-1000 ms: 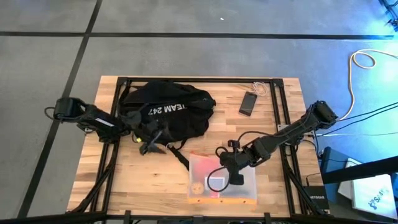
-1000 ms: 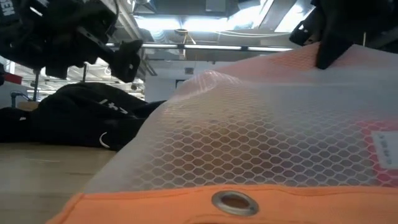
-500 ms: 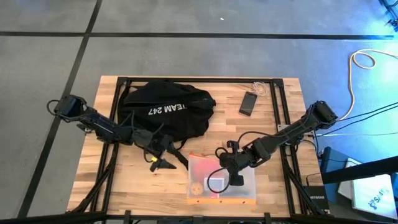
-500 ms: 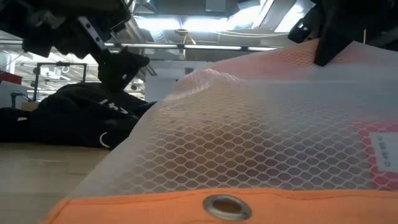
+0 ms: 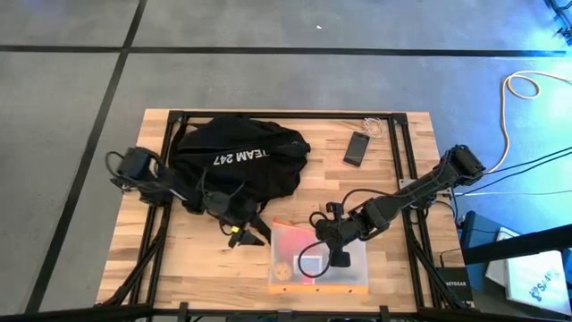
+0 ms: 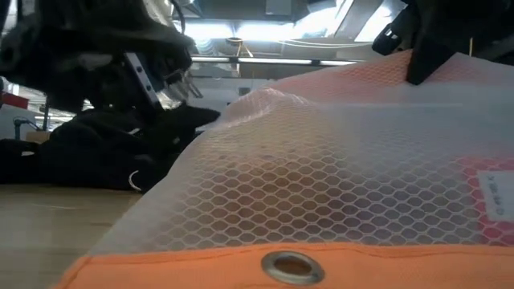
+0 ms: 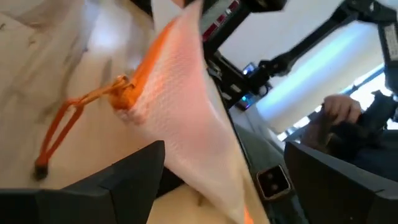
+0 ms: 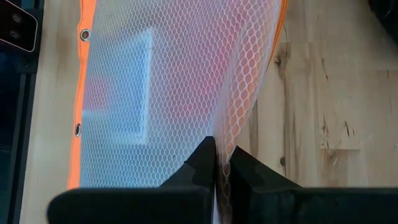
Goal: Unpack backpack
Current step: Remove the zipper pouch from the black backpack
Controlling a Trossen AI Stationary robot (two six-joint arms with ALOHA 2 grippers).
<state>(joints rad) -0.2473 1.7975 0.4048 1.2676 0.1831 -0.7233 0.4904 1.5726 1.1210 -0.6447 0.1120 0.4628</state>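
Black backpack (image 5: 234, 156) lettered "TEAM 247", right hand (image 5: 320, 230) pinching mesh pouch (image 5: 319, 264), left hand (image 5: 251, 235) wide beside it

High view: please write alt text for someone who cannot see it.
The right gripper pinches a white mesh pouch with orange trim on a wooden table, while the left gripper, fingers open, reaches toward its corner. Behind lie a black backpack and a phone.

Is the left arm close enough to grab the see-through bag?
Probably yes. The left gripper is open right beside the mesh pouch with its fingers near its corner, nothing between. The right gripper holds it.
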